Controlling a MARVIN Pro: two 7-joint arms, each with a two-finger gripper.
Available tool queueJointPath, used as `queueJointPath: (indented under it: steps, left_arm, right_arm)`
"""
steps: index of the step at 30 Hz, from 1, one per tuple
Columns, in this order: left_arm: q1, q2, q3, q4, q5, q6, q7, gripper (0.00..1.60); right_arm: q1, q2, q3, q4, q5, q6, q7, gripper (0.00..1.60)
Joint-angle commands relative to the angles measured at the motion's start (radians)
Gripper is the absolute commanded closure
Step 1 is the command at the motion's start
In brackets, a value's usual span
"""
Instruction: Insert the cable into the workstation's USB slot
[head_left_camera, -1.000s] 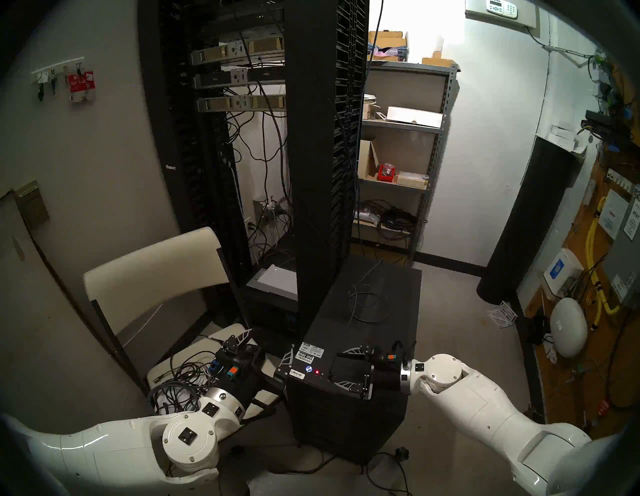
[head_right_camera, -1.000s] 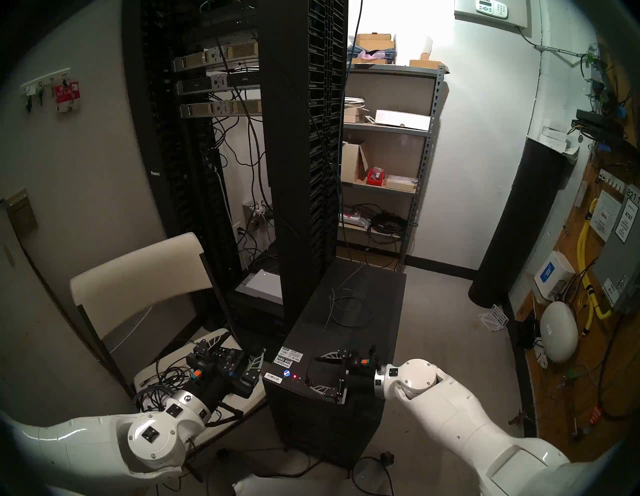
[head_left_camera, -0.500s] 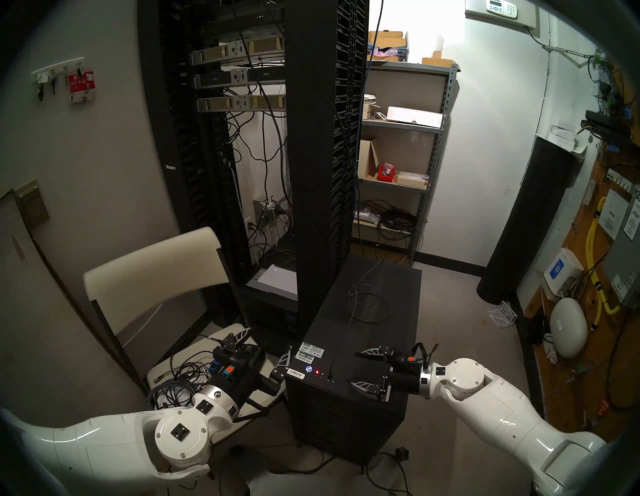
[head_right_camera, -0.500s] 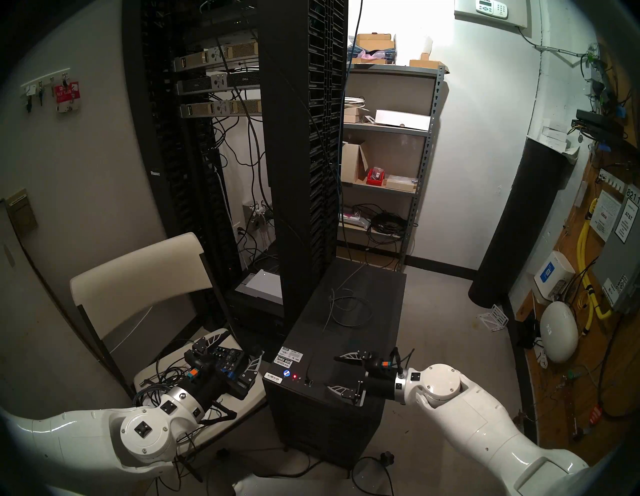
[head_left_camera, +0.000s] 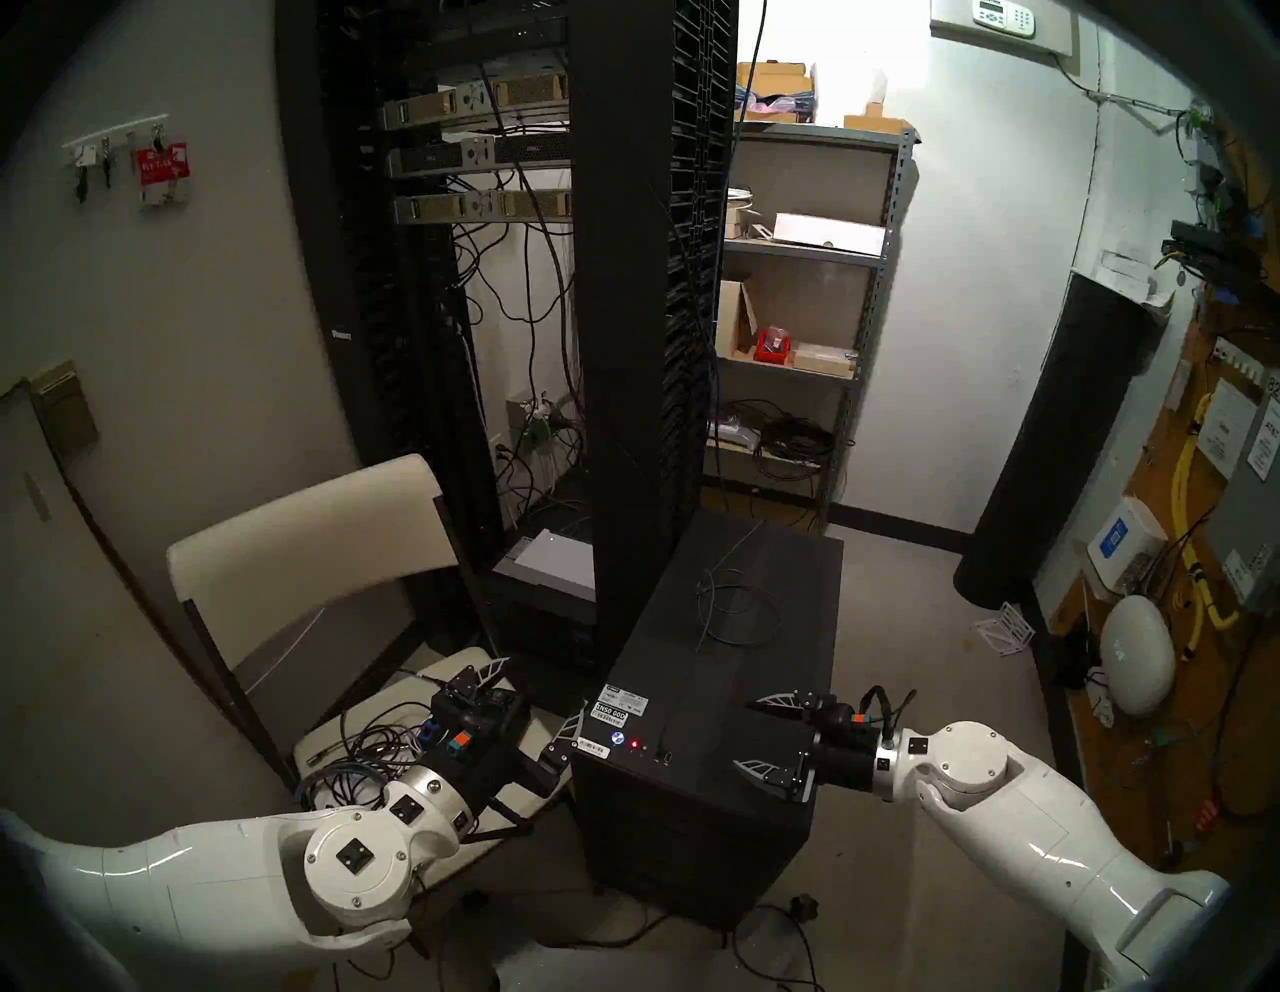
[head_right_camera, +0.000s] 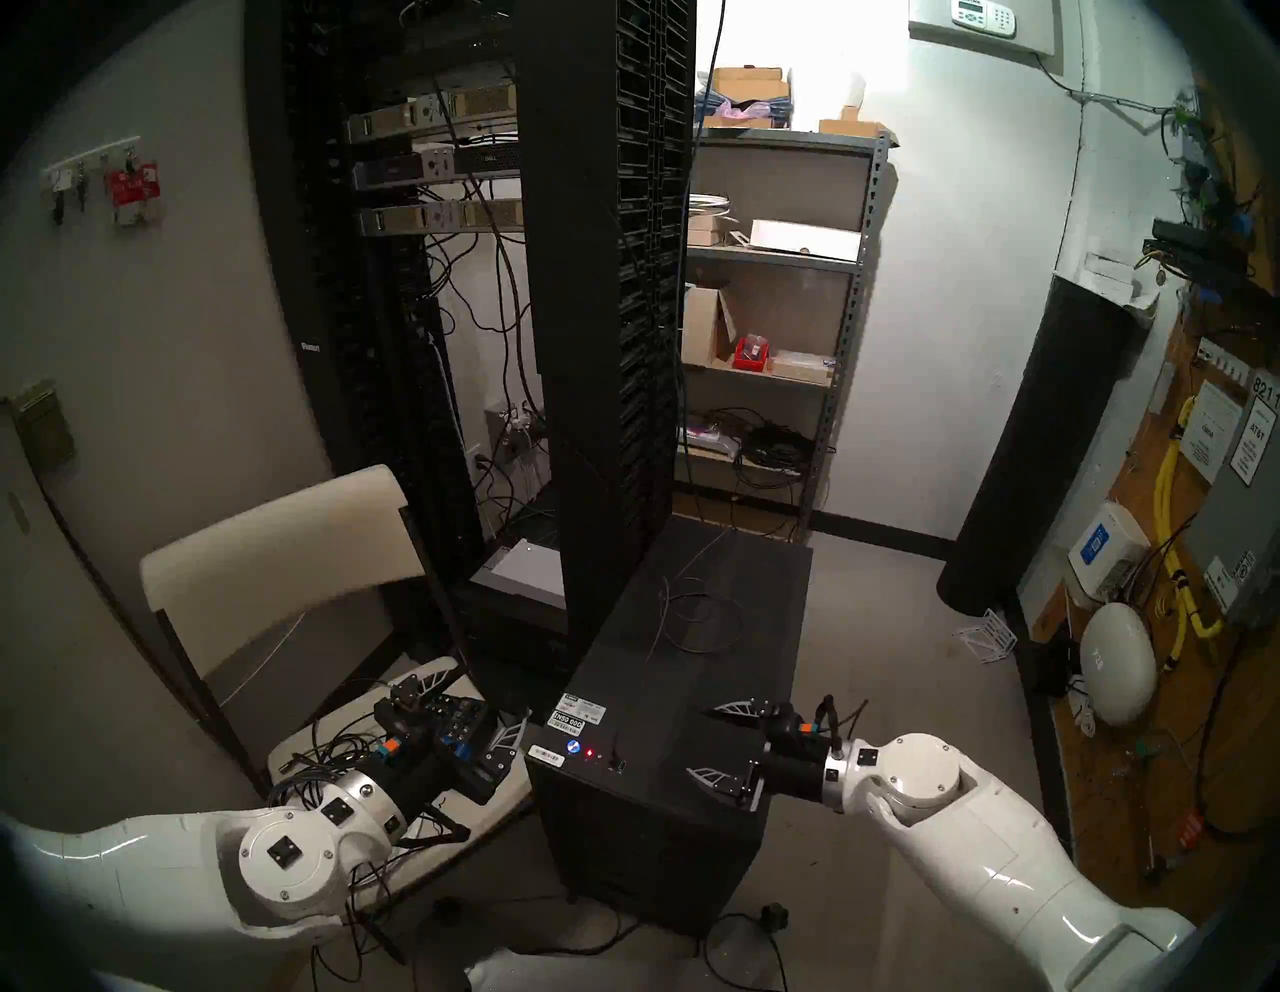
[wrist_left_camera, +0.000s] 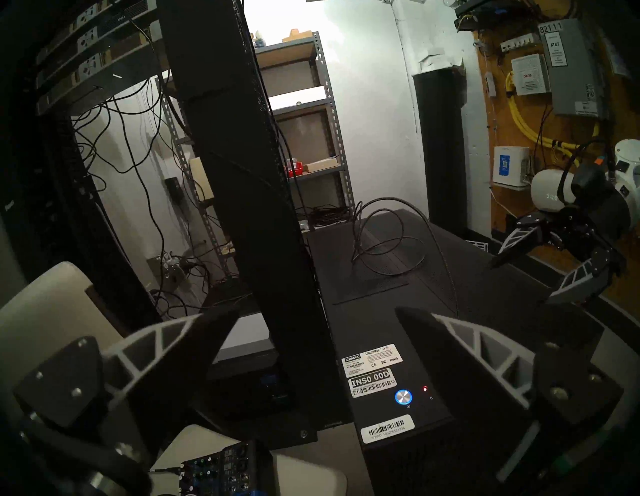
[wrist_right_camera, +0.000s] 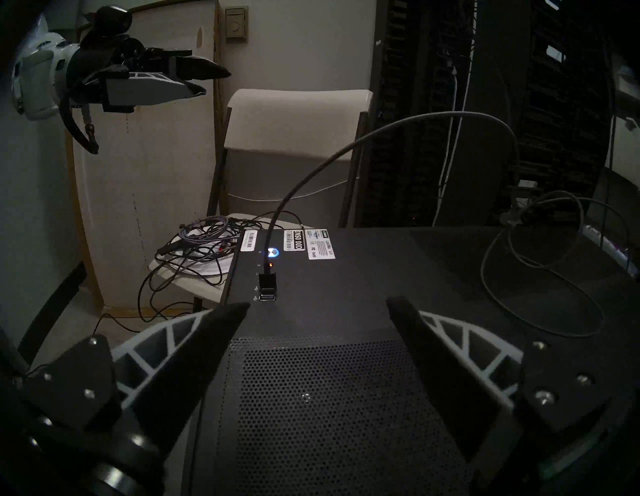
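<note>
The workstation (head_left_camera: 727, 665) is a black tower with a white sticker, a blue button and a red light near its front edge. A thin grey cable (wrist_right_camera: 381, 130) lies looped on its top (head_left_camera: 704, 609) and arcs down to a black USB plug (wrist_right_camera: 267, 282). The plug stands seated in a front-edge slot. My right gripper (wrist_right_camera: 318, 304) hovers open over the tower's top, to the right of the plug (head_left_camera: 666, 755), touching nothing. My left gripper (head_left_camera: 545, 684) is open and empty above the chair, just left of the tower.
A white folding chair (head_left_camera: 312, 540) on the left holds a heap of dark cords (head_left_camera: 360, 762) and a small mixer (wrist_left_camera: 221, 467). The tall black server rack (head_left_camera: 651, 346) stands behind the tower. A metal shelf (head_left_camera: 866, 312) and a black column (head_left_camera: 1053, 450) lie beyond. Cords trail on the floor.
My right gripper has drawn back to the right, away from the plug, staying open. The plug stays in the slot. The left arm has barely shifted.
</note>
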Motion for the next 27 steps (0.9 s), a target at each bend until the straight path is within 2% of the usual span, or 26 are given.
queueJointPath:
  steps: [1, 6, 12, 27]
  left_arm:
    - [-0.008, -0.013, -0.006, 0.000, 0.001, 0.000, 0.004, 0.00]
    - [-0.007, -0.014, -0.007, 0.002, 0.001, -0.001, 0.001, 0.00]
    - [-0.005, -0.011, -0.009, -0.003, -0.002, -0.008, 0.004, 0.00]
    - [-0.008, -0.010, -0.006, -0.003, -0.003, -0.009, 0.006, 0.00]
  right_arm:
    - [-0.026, 0.033, 0.039, -0.043, 0.018, -0.007, -0.020, 0.05]
    - [-0.030, 0.037, 0.049, -0.053, 0.019, -0.006, -0.026, 0.01]
    - [-0.034, 0.034, 0.060, -0.061, 0.005, 0.020, -0.072, 0.00]
    - [-0.036, 0.036, 0.060, -0.065, 0.004, 0.025, -0.079, 0.00]
